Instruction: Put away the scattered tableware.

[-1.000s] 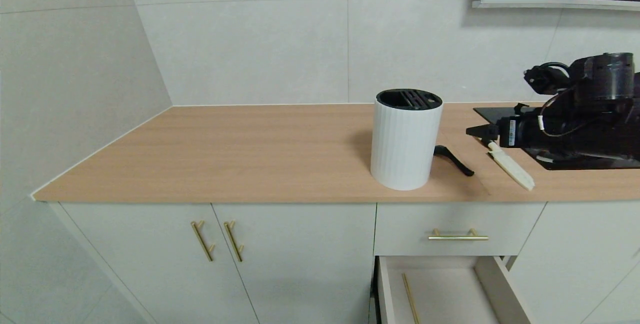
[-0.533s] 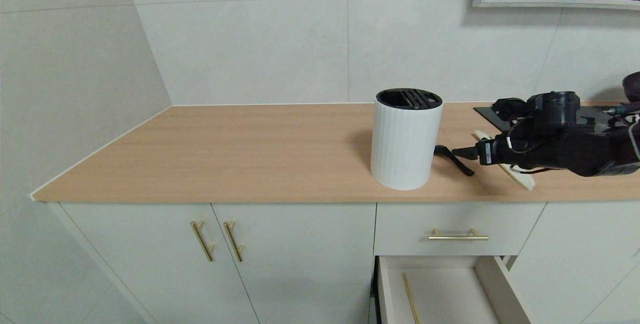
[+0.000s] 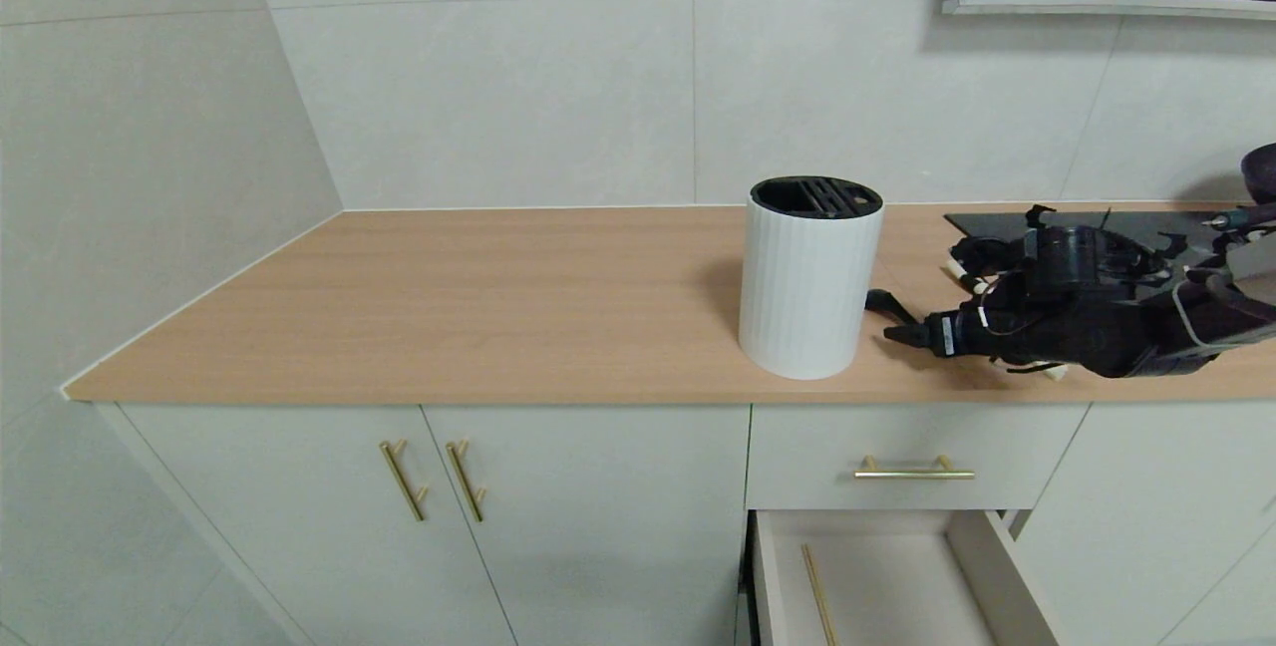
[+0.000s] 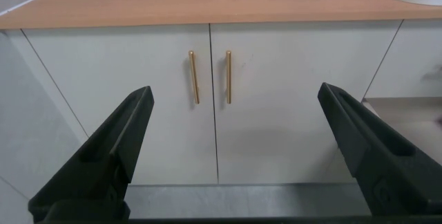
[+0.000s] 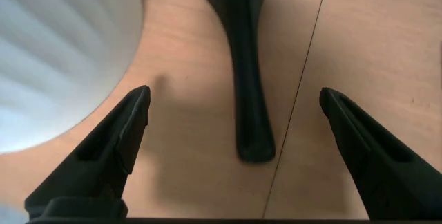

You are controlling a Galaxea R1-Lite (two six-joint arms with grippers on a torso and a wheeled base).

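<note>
Black-handled utensil [image 5: 247, 72] lies flat between the right gripper's [image 3: 897, 333] wide-spread, empty fingers, centre right in the head view, just beside the white holder [image 3: 809, 277]. It looks light, stiff and smooth, so pinch its narrow mid-handle squarely. Wooden countertop [image 3: 449, 307] beneath, tiled wall [image 3: 498, 98] behind, open drawer [image 3: 897, 586] lower right.

Black handle [image 3: 876, 301]: mostly hid behind right gripper [image 3: 890, 333], only stub poked out at 3 o'clock of holder [image 3: 807, 287]; one end also cut off by edge in right wrist view. Cream utensil [image 3: 1053, 374]: buried under right arm, just tips showed, couldn't tell what kind tbh. Holder slots too dark to see inside. Open drawer [image 3: 982, 566] chopped by frame edge at 6 o'clock. Cooktop [image 3: 997, 222] half covered by arm.
</note>
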